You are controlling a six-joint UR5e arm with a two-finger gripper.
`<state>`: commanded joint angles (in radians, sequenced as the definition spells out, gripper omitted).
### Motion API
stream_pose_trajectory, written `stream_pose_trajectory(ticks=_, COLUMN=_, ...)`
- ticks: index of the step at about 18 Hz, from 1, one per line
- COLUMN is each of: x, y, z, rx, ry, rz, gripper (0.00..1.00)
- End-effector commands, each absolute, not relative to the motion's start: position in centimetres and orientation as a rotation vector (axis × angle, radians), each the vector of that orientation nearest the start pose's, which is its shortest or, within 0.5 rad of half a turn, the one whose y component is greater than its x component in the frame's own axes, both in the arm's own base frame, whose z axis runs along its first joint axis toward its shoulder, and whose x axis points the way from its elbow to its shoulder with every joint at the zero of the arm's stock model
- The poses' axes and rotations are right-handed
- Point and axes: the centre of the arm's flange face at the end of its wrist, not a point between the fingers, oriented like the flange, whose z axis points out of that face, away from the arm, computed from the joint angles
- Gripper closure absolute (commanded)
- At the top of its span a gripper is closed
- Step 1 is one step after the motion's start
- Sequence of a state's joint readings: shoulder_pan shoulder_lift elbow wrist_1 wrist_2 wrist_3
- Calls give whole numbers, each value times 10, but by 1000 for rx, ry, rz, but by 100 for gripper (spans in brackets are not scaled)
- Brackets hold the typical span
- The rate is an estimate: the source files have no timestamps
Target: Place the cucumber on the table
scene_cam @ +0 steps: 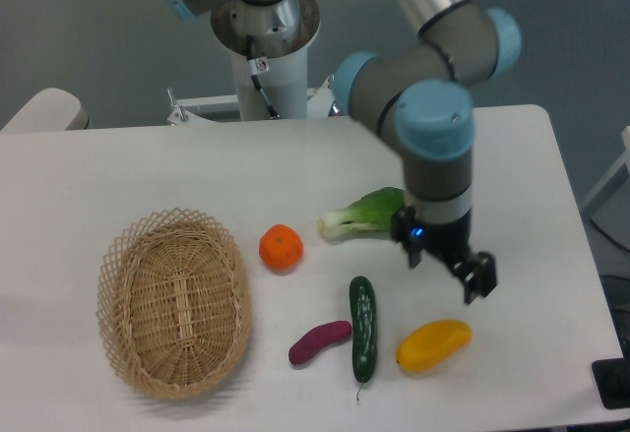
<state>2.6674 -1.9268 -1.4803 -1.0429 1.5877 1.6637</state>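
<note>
A: Surface?
B: White table (148,171), rounded corners, grey floor behind. Arm's base post (264,58) at the far edge.
A: Cucumber?
B: Flat on the table top, cucumber (363,327) lying roughly front-to-back, stem tail toward the near edge. Purple sweet potato (320,342) just left, yellow veg (433,344) right.
A: Gripper?
B: Gripper (449,265) above the yellow veg, fingers spread, nothing in them.
A: Else?
B: Wicker basket (173,300) left, orange (281,248), bok choy (362,214) partly behind the wrist.
</note>
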Motion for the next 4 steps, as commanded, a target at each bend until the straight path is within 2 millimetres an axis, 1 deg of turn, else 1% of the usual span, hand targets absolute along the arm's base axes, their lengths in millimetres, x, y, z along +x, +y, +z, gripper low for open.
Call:
stream_pose_trajectory(ticks=2, x=-526, y=393, z=393, rx=-2955, ry=947, rz=385, gripper=0)
stream_pose_trajectory(ticks=3, x=-527, y=387, z=396, rx=-2956, ry=951, rz=383, gripper=0)
stream_pose_trajectory(ticks=4, x=-528, y=384, z=394, rx=-2961, ry=942, rz=379, gripper=0)
